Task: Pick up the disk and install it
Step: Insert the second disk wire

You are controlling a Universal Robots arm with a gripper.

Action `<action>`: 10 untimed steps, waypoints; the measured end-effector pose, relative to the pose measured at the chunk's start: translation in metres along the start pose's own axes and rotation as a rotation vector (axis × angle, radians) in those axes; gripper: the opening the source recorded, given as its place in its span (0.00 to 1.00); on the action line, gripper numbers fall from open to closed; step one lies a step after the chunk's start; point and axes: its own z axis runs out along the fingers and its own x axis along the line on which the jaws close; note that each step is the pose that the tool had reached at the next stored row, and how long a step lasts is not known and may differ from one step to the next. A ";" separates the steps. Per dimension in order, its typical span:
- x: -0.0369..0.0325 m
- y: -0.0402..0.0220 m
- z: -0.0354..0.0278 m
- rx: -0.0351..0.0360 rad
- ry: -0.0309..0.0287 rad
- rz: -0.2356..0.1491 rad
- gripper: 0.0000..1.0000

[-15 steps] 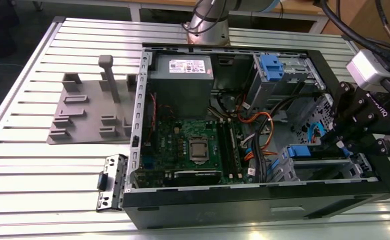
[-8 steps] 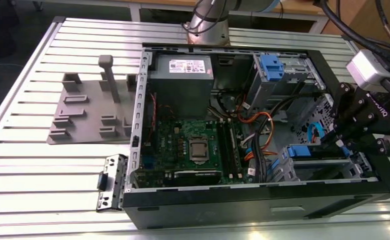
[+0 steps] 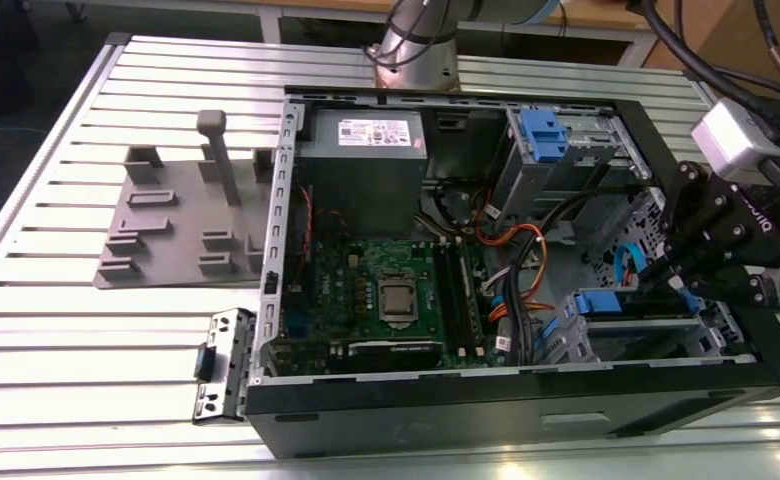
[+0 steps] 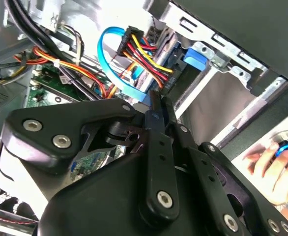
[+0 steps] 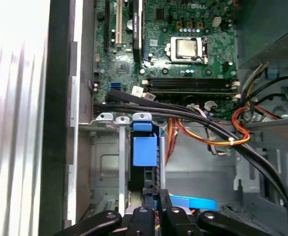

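The disk (image 3: 624,303) is sitting edge-up in the metal drive cage (image 3: 710,335) at the corner of the open computer case (image 3: 497,420) nearest the exterior view's right, its blue side rail showing above the cage wall. In the first wrist view the same blue rail (image 5: 144,150) is standing just beside my end effector (image 5: 156,199), with the dark body of the disk running down from it between the cage's silver walls (image 5: 122,162).

I am holding my end effector (image 3: 677,285) right over that cage, reaching in over the case's edge. In the second wrist view my end effector (image 4: 158,101) is drawn narrow, its black fingers (image 4: 154,123) lying almost against each other; whether they are pinching the disk's edge I cannot tell.

A bundle of red, yellow and orange wires (image 5: 217,140) is curving past the cage, and a blue flat cable (image 4: 109,59) is looping just beyond my fingertips. The green motherboard (image 5: 183,49) is lying flat on the case floor beyond the cage, and the grey power supply box (image 3: 363,160) is sitting at the far corner. The case is resting on a slatted metal table (image 3: 97,350), with a grey fixture (image 3: 177,230) lying well apart from it toward the exterior view's left. In the second wrist view a person's hand (image 4: 274,167) is resting on a blue-lit object outside the case
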 end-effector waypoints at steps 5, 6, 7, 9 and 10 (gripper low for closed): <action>0.0022 -0.0001 0.0011 -0.0002 -0.0010 -0.007 0.16; 0.0022 -0.0001 0.0015 -0.0003 -0.0003 -0.011 0.16; 0.0023 -0.0001 0.0020 -0.0006 0.0004 -0.016 0.16; 0.0024 -0.0002 0.0028 -0.0009 0.0013 -0.025 0.16; 0.0024 -0.0003 0.0032 -0.0011 0.0015 -0.027 0.16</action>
